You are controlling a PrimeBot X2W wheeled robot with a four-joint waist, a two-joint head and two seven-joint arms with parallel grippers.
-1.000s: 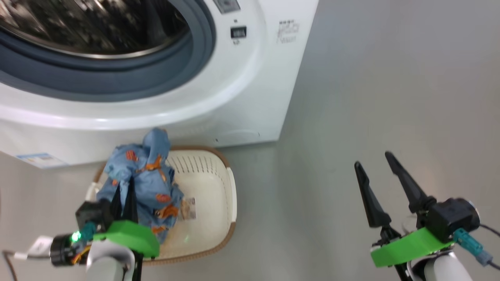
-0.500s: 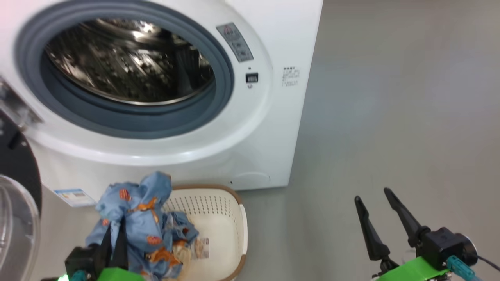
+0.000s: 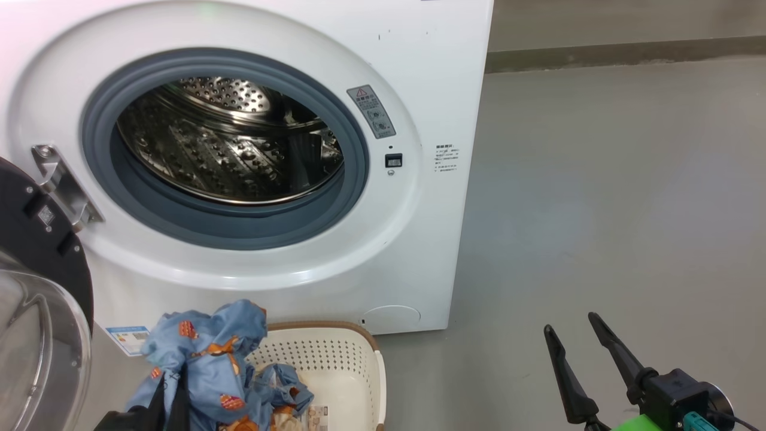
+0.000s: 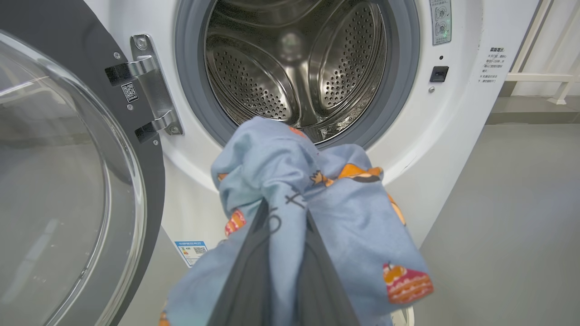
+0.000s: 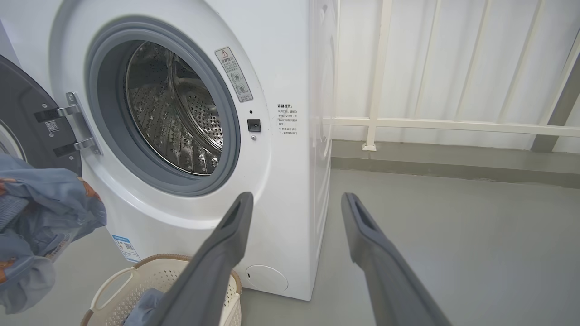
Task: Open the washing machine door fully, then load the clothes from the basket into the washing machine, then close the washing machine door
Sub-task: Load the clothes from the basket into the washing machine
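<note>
My left gripper [image 4: 285, 217] is squeezed shut on a bunch of the clothes [image 3: 203, 353]. It is soft, floppy blue cloth with orange pictures. A second ago my head looked down at the basket [image 3: 353, 371]. Now my head has tipped up and I can see the whole round hole of the washing machine [image 3: 431, 72]. The bunch has come up out of the basket and hangs over its 9 o'clock edge, at about 7 o'clock from the hole. I think the grab is done, and next I must carry the cloth up and in.

One more blue piece [image 3: 287, 383] lies in the basket, so loading is not over.

The drum [image 3: 233, 149] is shiny steel with lots of little holes, and a grey rubber ring [image 3: 353, 197] goes around it. The door [image 3: 36, 239] stands wide open at 9 o'clock. It has a glossy black rim, bulgy clear glass and a metal hinge [image 3: 63, 185]. The basket is cream plastic with holes.

My right gripper [image 3: 570, 323] has its fingers spread apart and holds nothing. It is at 4 o'clock, over the smooth grey floor [image 3: 598, 209].
</note>
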